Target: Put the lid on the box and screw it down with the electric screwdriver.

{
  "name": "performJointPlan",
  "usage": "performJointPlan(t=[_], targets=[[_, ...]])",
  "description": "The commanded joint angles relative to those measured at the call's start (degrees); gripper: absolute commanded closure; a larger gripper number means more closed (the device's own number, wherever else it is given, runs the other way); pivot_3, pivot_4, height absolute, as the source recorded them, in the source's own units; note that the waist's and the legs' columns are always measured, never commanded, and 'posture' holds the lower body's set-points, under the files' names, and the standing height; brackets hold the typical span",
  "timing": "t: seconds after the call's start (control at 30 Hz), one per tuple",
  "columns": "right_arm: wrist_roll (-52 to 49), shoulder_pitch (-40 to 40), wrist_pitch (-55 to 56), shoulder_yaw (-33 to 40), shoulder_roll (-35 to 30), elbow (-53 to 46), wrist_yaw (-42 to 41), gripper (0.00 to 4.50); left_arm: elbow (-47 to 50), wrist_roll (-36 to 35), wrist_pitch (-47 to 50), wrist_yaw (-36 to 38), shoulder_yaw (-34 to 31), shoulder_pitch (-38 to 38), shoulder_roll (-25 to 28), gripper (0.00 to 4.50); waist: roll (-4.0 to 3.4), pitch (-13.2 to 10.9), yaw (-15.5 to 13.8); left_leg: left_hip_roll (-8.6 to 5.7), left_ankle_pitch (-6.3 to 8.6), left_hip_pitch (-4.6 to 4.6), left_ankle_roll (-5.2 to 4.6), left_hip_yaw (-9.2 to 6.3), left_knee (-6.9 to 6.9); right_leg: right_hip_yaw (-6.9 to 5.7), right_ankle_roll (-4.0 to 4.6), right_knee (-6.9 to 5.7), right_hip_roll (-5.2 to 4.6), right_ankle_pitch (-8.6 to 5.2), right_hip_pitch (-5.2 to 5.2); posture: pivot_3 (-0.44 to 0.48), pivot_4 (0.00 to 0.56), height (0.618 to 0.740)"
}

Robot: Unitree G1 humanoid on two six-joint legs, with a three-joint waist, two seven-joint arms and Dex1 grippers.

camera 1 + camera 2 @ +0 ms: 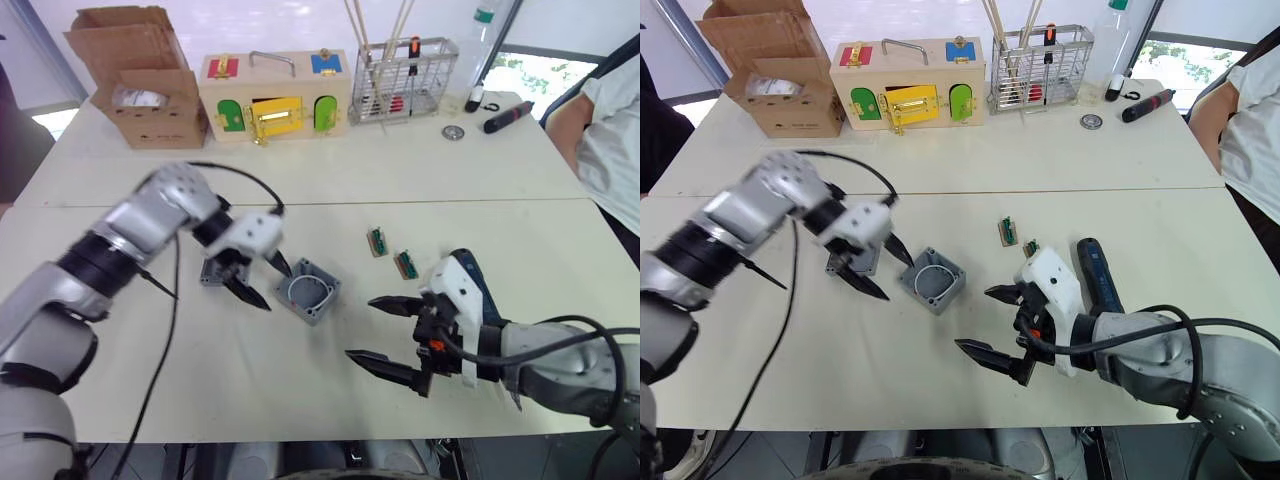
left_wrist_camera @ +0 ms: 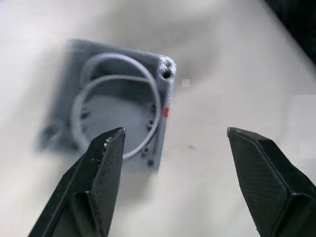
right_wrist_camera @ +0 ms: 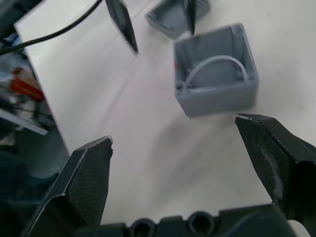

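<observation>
The grey box [image 1: 308,291] stands open-side up at the middle of the table, a white ring inside and a red mark [image 2: 166,112] on one wall. The lid [image 1: 211,273] lies flat just left of it, partly under my left gripper [image 1: 272,285]. That gripper is open, its fingers pointing down between lid and box and holding nothing. My right gripper [image 1: 362,328] hovers open and empty to the right of the box, nearer the front edge. The electric screwdriver [image 1: 1095,275], dark blue, lies on the table beside my right wrist. The right wrist view shows the box [image 3: 217,74] and lid [image 3: 173,17].
Two small green parts [image 1: 378,241] [image 1: 406,264] lie right of the box. At the back stand a cardboard box [image 1: 140,75], a wooden box with coloured doors [image 1: 275,95] and a wire basket [image 1: 405,80]. A black-and-red pen tool [image 1: 508,116] and a person [image 1: 610,120] are at the right.
</observation>
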State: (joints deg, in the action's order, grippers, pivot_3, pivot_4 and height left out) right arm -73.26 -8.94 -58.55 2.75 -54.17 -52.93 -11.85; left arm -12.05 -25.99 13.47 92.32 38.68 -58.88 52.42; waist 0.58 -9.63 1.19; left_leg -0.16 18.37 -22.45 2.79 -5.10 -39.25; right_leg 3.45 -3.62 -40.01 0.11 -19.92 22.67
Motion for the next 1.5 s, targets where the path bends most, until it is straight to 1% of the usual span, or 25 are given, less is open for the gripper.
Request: performJointPlan(t=[0.03, 0.07, 0.13, 0.17, 0.23, 0.27, 0.3, 0.4, 0.47, 0.57, 0.7, 0.87, 1.0, 1.17, 1.33, 1.5], targets=[[-1.82, -5.21, 1.28, 0.33, -0.81, 2.55, -4.60, 0.00, 0.59, -6.19, 15.99, -2.24, -11.49, -0.62, 3.53, 1.16, 0.00, 0.00, 0.02, 0.00, 0.00, 0.00, 0.00, 0.01, -0.01, 0.00, 0.00, 0.00, 0.00, 0.00, 0.01, 0.000, 0.150, 0.740], [-1.59, -6.72, 1.19, 0.01, -0.95, 3.45, -5.94, 0.00, 0.46, -6.71, 19.64, -4.05, -14.08, -0.13, 4.13, 1.16, 0.00, 0.00, 0.04, -0.01, 0.00, 0.00, 0.00, 0.02, -0.03, -0.02, 0.00, 0.00, 0.00, 0.00, 0.00, 0.000, 0.150, 0.740], [-0.36, -9.89, 1.02, -1.06, -1.21, 5.16, -8.93, 0.00, 0.50, -6.19, 28.08, -11.07, -18.31, 0.88, 5.06, 1.16, 0.00, 0.00, 0.04, 0.00, 0.00, 0.02, 0.00, 0.01, -0.03, -0.07, -0.01, -0.01, 0.01, -0.01, 0.01, 0.000, 0.150, 0.740], [0.69, -11.68, 1.02, -1.83, -1.42, 6.06, -10.88, 0.00, 0.22, -3.83, 32.12, -16.74, -19.83, 1.31, 5.21, 1.16, -0.01, 0.00, 0.05, 0.00, 0.00, 0.02, -0.01, -0.01, -0.02, -0.07, -0.01, -0.01, 0.02, -0.01, 0.02, 0.000, 0.150, 0.740], [3.07, -15.01, 1.12, -3.56, -1.89, 7.25, -14.92, 0.00, -1.31, 0.85, 47.00, -25.01, -18.74, 0.16, 6.10, 1.16, 0.00, 0.00, -0.05, 0.00, 0.00, 0.02, -0.01, -0.07, -0.02, -0.07, -0.01, -0.01, 0.01, -0.01, 0.01, 0.000, 0.150, 0.740], [4.43, -16.55, 1.16, -4.53, -2.16, 7.41, -16.79, 0.00, -2.73, 2.61, 55.04, -29.61, -18.84, -0.65, 5.48, 1.16, 0.00, 0.00, -0.03, -0.01, 0.00, 0.02, -0.01, -0.08, -0.03, -0.07, -0.01, -0.01, 0.01, -0.01, 0.00, 0.000, 0.150, 0.740], [5.53, -17.61, 1.18, -5.30, -2.27, 7.36, -18.08, 0.00, -3.28, 3.66, 60.21, -32.91, -19.46, -0.82, 4.87, 1.16, 0.00, 0.00, 0.01, -0.03, 0.00, 0.02, -0.01, -0.07, -0.03, -0.08, -0.01, -0.02, 0.02, -0.01, 0.01, 0.000, 0.150, 0.740], [10.00, -20.72, 1.51, -8.24, -1.68, 7.22, -20.13, 0.00, -2.86, 5.26, 72.10, -40.30, -22.62, 0.97, 3.41, 1.16, 0.02, -0.01, -0.02, -0.03, 0.01, -0.03, -0.01, -0.09, -0.03, -0.13, -0.03, -0.04, 0.04, -0.02, 0.07, 0.000, 0.150, 0.740], [13.91, -22.42, 2.08, -10.29, -0.78, 7.65, -20.37, 0.00, -0.63, 5.45, 77.73, -43.82, -24.30, 3.25, 2.51, 1.16, 0.02, -0.01, 0.00, -0.03, 0.00, -0.07, 0.00, -0.07, -0.03, -0.13, -0.03, -0.07, -0.03, -0.02, 0.14, 0.000, 0.150, 0.740], [19.26, -23.40, 2.66, -13.15, 0.57, 7.93, -20.21, 0.00, -0.78, 3.65, 79.03, -47.92, -26.11, 5.64, 0.66, 1.16, 0.02, -0.01, -0.12, -0.02, -0.02, -0.08, 0.03, -0.07, -0.01, -0.10, -0.03, -0.09, -0.11, -0.02, 0.19, 0.000, 0.150, 0.740], [22.23, -23.07, 2.15, -14.26, 2.78, 8.05, -19.67, 0.00, -3.92, 3.40, 79.03, -53.00, -27.79, 5.62, -2.50, 1.16, 0.06, 0.01, -0.52, -0.05, -0.08, -0.20, 0.14, -0.08, -0.03, -0.12, -0.02, -0.11, -0.19, -0.02, 0.28, 0.000, 0.150, 0.740], [23.40, -22.31, 0.66, -13.58, 4.92, 7.75, -18.09, 0.00, -8.45, 3.86, 79.03, -57.63, -29.22, 4.06, -5.84, 1.16, 0.06, 0.02, -0.48, -0.10, -0.12, -0.22, 0.21, -0.05, -0.03, -0.13, -0.02, -0.13, -0.25, -0.02, 0.33, 0.000, 0.150, 0.740], [22.97, -21.45, -0.86, -12.89, 7.26, 6.55, -15.63, 0.00, -12.52, 4.02, 79.03, -60.63, -29.09, 1.97, -8.21, 1.16, 0.08, 0.05, -0.55, -0.11, -0.18, -0.22, 0.33, -0.04, -0.02, -0.14, -0.02, -0.16, -0.26, -0.02, 0.33, 0.000, 0.150, 0.740], [22.50, -19.83, -2.75, -12.01, 9.57, 4.89, -12.42, 0.00, -14.88, 3.66, 79.03, -62.18, -28.18, -0.02, -10.56, 1.16, 0.08, 0.06, -0.56, -0.20, -0.21, -0.22, 0.38, -0.06, -0.03, -0.20, -0.03, -0.18, -0.37, -0.02, 0.32, 0.000, 0.150, 0.740], [22.60, -18.29, -4.01, -11.21, 11.04, 3.49, -9.80, 0.00, -15.01, 2.34, 79.03, -63.00, -26.65, 1.31, -11.28, 1.16, 0.05, 0.08, -0.33, -0.22, -0.27, -0.24, 0.50, -0.03, 0.00, -0.23, -0.03, -0.21, -0.41, -0.02, 0.37, 0.000, 0.150, 0.740], [22.20, -16.62, -4.68, -10.25, 12.17, 2.10, -7.72, 0.00, -14.67, 3.59, 79.03, -65.58, -25.27, 3.38, -12.00, 1.16, -0.02, 0.23, -0.38, -0.26, -0.30, -0.22, 0.55, -0.02, 0.01, -0.23, -0.03, -0.21, -0.47, -0.02, 0.36, 0.000, 0.150, 0.740]])
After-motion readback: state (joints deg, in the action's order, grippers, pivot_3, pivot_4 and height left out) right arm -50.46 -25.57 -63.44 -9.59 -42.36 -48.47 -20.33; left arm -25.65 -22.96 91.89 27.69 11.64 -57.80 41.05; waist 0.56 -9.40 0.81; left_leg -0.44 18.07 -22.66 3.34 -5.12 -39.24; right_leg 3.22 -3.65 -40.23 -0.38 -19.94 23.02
